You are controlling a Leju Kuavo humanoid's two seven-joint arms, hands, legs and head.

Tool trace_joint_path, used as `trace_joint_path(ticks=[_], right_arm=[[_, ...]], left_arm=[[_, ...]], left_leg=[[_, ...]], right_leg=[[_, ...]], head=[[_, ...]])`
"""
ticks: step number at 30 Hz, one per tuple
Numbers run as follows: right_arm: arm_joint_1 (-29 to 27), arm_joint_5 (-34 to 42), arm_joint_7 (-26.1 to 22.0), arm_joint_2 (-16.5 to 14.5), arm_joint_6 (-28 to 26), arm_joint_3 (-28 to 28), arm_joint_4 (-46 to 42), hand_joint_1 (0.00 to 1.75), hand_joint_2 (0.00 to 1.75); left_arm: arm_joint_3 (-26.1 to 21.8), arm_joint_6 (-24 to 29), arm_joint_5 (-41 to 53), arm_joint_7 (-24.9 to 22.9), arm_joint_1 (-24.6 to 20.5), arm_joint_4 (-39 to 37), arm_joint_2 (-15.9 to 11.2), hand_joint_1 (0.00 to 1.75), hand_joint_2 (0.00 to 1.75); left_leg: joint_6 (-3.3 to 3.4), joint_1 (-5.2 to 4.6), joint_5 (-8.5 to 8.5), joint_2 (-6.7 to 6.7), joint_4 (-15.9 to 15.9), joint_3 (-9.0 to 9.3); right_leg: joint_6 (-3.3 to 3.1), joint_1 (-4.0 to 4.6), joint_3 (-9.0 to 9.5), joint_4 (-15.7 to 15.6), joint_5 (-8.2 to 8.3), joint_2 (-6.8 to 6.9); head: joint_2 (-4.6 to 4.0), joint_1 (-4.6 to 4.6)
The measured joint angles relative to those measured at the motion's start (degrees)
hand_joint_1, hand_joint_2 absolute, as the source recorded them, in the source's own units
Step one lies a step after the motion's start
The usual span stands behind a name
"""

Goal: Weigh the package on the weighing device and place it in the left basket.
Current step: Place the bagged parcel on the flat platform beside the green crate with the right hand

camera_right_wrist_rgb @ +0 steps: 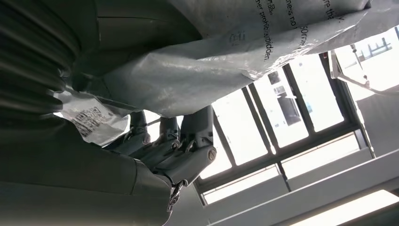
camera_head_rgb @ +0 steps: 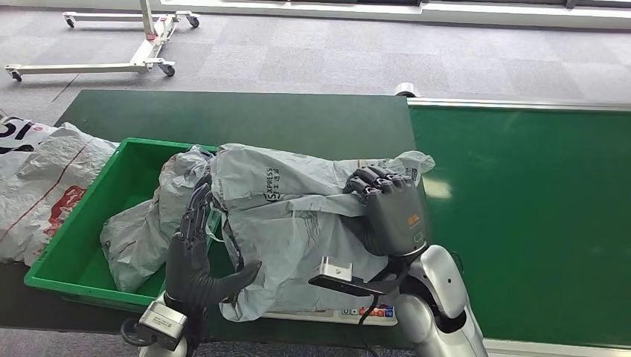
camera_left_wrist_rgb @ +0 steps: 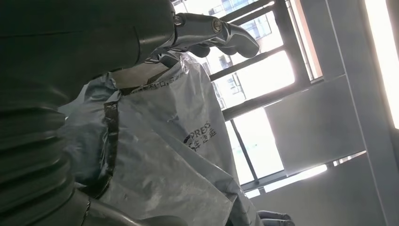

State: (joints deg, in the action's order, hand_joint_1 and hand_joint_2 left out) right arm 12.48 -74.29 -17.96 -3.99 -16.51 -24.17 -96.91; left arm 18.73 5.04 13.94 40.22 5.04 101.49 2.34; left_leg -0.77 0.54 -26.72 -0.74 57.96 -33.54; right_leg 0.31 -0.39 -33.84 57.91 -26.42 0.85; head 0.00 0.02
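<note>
A large crumpled grey courier package [camera_head_rgb: 290, 216] lies between my two hands, over the weighing device [camera_head_rgb: 364, 312] at the table's near edge, its left end reaching over the green basket's rim [camera_head_rgb: 67, 238]. My left hand [camera_head_rgb: 197, 260] presses its left side, fingers up along the plastic and thumb underneath. My right hand [camera_head_rgb: 391, 208] grips the right end with fingers curled over the top fold. Against bright windows, the left wrist view shows the package [camera_left_wrist_rgb: 179, 155] with my fingers [camera_left_wrist_rgb: 221, 33] over it. In the right wrist view the package [camera_right_wrist_rgb: 226, 61] sits above curled fingers [camera_right_wrist_rgb: 160, 150].
Another grey bag [camera_head_rgb: 138, 238] lies inside the green basket. A white printed sack [camera_head_rgb: 37, 186] sits left of the basket. A bright green conveyor belt [camera_head_rgb: 521, 223] runs to the right. A white wheeled frame [camera_head_rgb: 141, 52] stands on the carpet beyond the table.
</note>
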Motion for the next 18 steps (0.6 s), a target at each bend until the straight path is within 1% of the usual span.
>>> trace_joint_path(ticks=[7, 18], right_arm=[[1.01, -0.73, 1.05, 0.51, -1.29, -0.43, 0.91, 0.0, 1.75], [1.54, -0.93, 1.78, 0.95, -1.49, -0.93, 2.05, 0.0, 1.75]], left_arm=[[-0.01, 0.34, 0.17, 0.0, 0.14, 0.01, -0.13, 0.0, 1.75], [-0.02, 0.47, 0.25, 0.0, 0.25, 0.01, -0.15, 0.0, 1.75]], left_leg=[[0.0, 0.0, 0.0, 0.01, 0.0, -0.01], [0.0, 0.0, 0.0, 0.02, 0.0, -0.01]], right_leg=[[-0.01, 0.03, -0.01, 0.0, 0.0, 0.0], [0.0, 0.03, 0.0, 0.0, 0.0, 0.0]], head=[[0.0, 0.0], [0.0, 0.0]])
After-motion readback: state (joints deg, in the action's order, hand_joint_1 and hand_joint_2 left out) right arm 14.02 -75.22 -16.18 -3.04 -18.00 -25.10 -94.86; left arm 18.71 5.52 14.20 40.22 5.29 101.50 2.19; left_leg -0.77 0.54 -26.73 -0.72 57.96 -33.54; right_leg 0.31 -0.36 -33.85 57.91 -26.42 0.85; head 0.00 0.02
